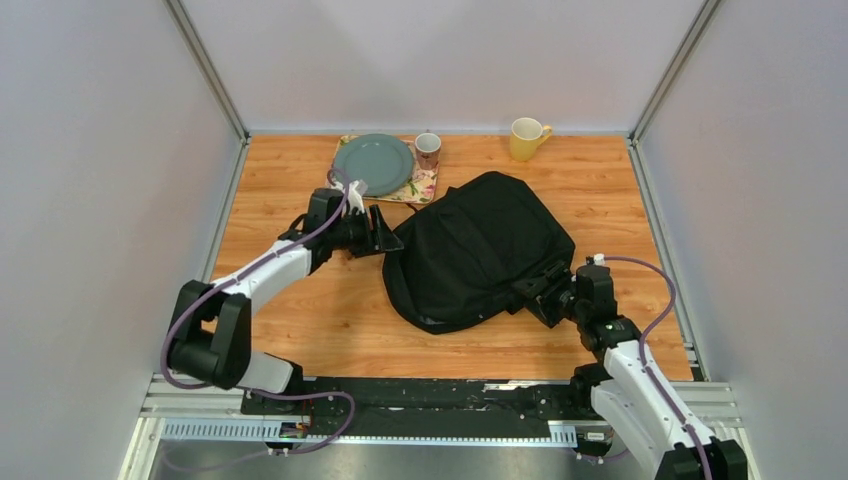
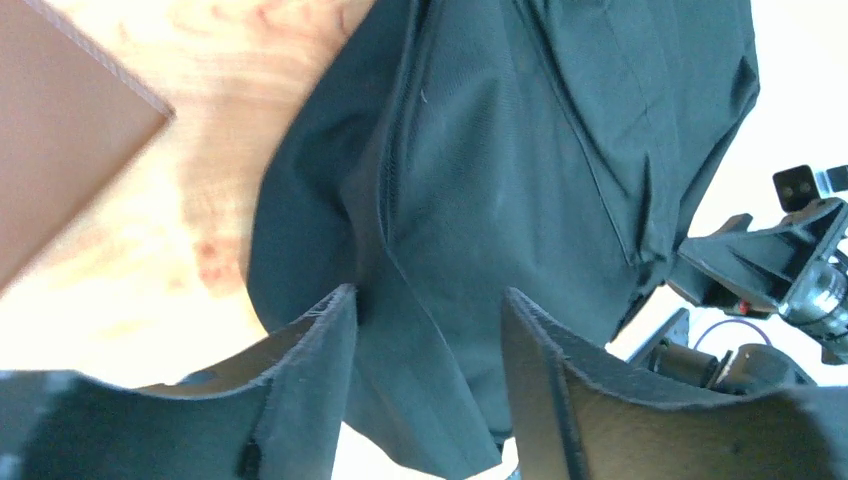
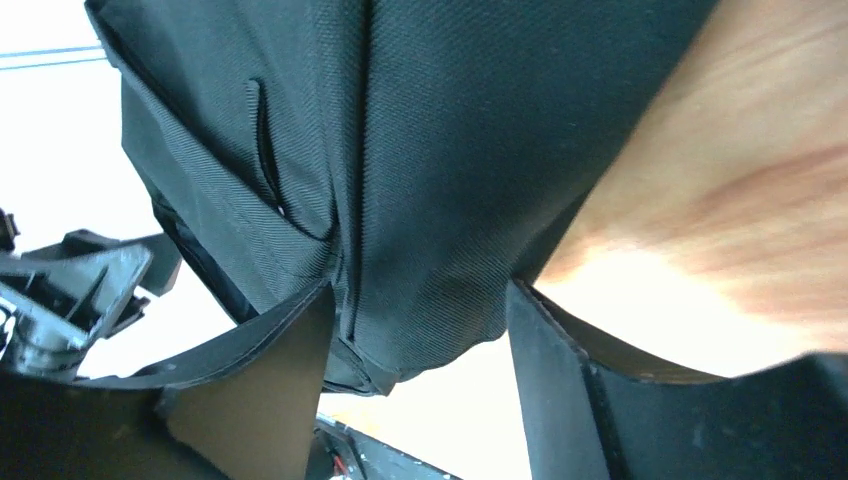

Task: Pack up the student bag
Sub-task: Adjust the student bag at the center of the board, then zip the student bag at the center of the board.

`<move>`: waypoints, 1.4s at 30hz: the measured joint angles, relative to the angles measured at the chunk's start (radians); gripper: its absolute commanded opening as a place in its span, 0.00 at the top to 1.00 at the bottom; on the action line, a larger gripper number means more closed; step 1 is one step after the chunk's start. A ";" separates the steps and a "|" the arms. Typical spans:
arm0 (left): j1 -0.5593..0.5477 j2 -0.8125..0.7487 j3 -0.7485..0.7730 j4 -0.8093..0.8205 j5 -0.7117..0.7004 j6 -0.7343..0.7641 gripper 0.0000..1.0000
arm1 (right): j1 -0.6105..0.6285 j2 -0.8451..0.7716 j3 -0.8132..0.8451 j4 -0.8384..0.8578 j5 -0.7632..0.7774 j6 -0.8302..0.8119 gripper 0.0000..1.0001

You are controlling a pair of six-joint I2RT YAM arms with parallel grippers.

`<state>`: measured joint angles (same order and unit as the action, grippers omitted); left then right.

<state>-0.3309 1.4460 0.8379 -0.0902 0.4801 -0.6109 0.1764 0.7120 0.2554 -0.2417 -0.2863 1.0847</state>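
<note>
Two grippers at one backpack (image 1: 480, 250). Left gripper (image 1: 385, 238) at the backpack's left edge, jaws parted, a fold of black fabric between the fingers (image 2: 320, 380) but not pinched. Right gripper (image 1: 530, 290) at its near right corner, likewise parted around the fabric, nothing clamped. Backpack flat on the table (image 1: 300, 320), between both. Beyond the backpack: one plate (image 1: 373, 164) on one mat (image 1: 420, 187), one patterned mug (image 1: 428, 150), one yellow mug (image 1: 526, 138).
</note>
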 measured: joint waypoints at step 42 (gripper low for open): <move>-0.369 -0.683 -0.127 -0.378 -0.424 0.105 0.21 | 0.000 -0.026 0.210 -0.378 0.018 -0.259 0.28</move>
<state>-0.6994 0.7631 0.7109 -0.4679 0.0559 -0.5056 0.1764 0.6865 0.4652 -0.6197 -0.2680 0.8257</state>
